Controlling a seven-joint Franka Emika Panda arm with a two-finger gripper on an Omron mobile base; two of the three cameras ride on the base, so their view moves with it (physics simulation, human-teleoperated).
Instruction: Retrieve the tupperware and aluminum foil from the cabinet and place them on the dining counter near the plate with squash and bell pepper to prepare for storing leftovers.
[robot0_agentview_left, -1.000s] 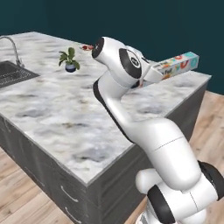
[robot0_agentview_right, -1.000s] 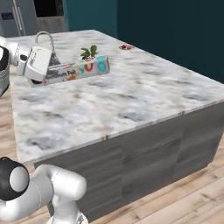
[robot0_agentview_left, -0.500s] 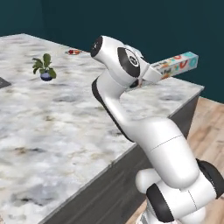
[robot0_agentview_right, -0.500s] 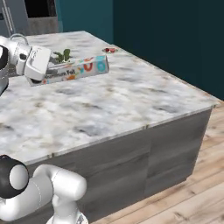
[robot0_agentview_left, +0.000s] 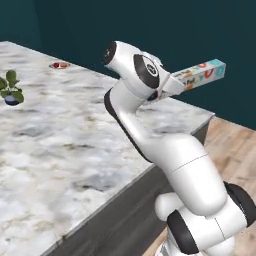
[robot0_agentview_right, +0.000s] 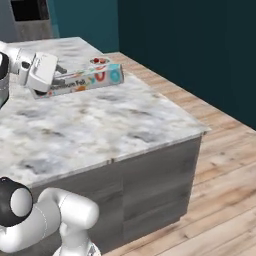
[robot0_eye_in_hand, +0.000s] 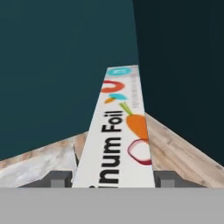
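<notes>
Clamped across one end of the foil (robot0_eye_in_hand: 119, 144), the gripper (robot0_eye_in_hand: 113, 178) holds the carton level in the air above the counter (robot0_agentview_right: 115, 120), its free end pointing past the counter's corner toward the teal wall (robot0_agentview_right: 200, 45).

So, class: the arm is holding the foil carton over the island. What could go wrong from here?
1. The gripper clamps the aluminum foil near one end, so the long free end may sag or twist loose.
2. The carton hangs near the dining counter edge; released here, it might tip off.
</notes>
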